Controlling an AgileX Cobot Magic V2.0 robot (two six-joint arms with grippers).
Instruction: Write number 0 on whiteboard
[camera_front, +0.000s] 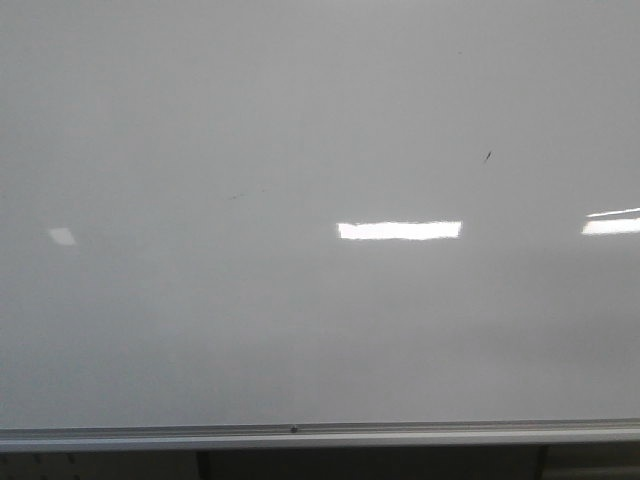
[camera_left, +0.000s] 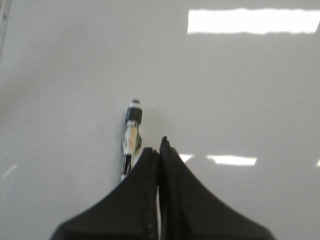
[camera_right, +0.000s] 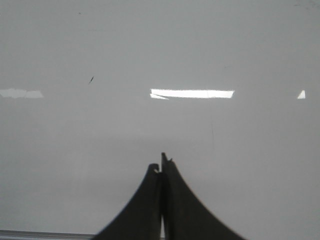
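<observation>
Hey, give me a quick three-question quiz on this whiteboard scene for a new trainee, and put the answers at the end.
1. True or false: a closed loop for the number 0 is already drawn on the whiteboard.
2. What lies beside the left claw in the left wrist view?
3. Multiple choice: the right claw is A) wide open, B) shut and empty, C) gripping a cloth.

Key
1. False; only a small tick mark shows.
2. A marker.
3. B.
</observation>
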